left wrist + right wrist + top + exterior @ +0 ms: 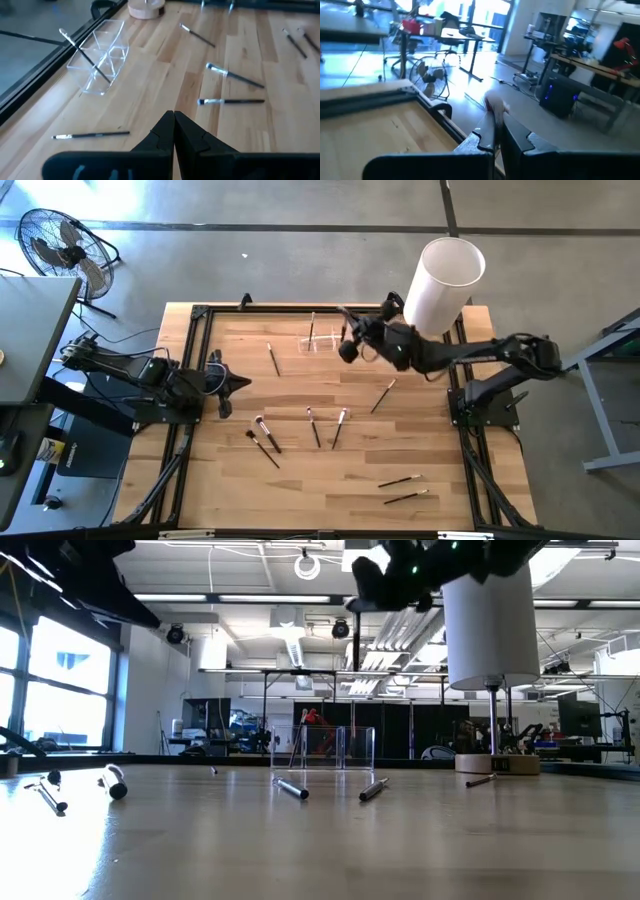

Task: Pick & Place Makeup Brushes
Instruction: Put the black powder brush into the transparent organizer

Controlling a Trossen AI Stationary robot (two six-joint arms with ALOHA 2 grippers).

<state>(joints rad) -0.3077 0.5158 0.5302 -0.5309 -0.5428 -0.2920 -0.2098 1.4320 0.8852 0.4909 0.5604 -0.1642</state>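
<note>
Across the wooden tabletop (330,480), framed by a dark rail, the makeup brushes (316,427) lie scattered: two near the middle, two with rounder heads toward the left arm's side, one alone farther back, one angled near the right arm, and two close together at the near right. At the far right corner stands a big white cylinder (443,285) on a round wooden base. Beside it, near the far edge, sits a small clear holder (322,339) with one brush (85,55) leaning in it. The right claw (347,335) hangs raised above the holder, fingers pressed together on a pale-tipped brush (495,105). The left claw (240,384) hangs raised at the left edge, fully closed and empty.
</note>
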